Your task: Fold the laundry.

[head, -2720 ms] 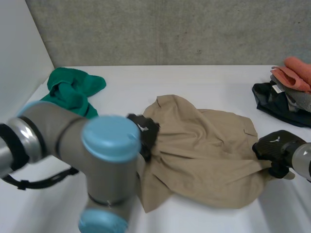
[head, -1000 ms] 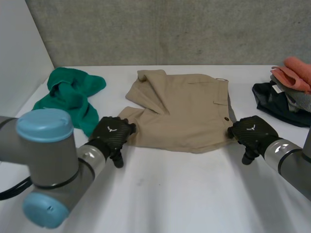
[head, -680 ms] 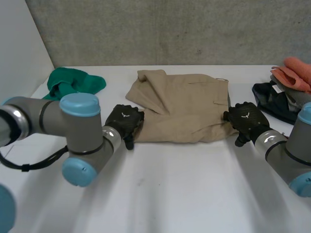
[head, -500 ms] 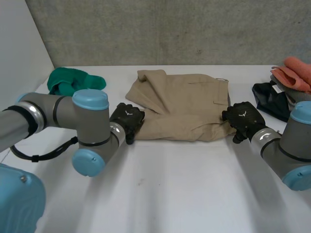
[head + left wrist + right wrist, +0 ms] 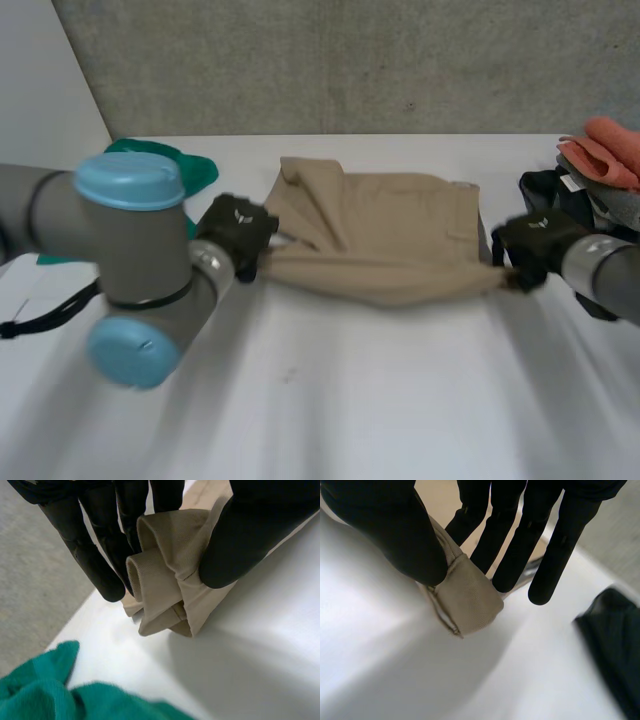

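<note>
The left hand pinches the near-left corner of the tan garment and the right hand pinches its near-right corner, so the near edge sags between them above the white table, which lies bare in front, with a green cloth and stacked clothes flanking.

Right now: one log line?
left hand: pinches tan garment, near-left corner | right hand: pinches near-right corner | near edge slung between hands
</note>
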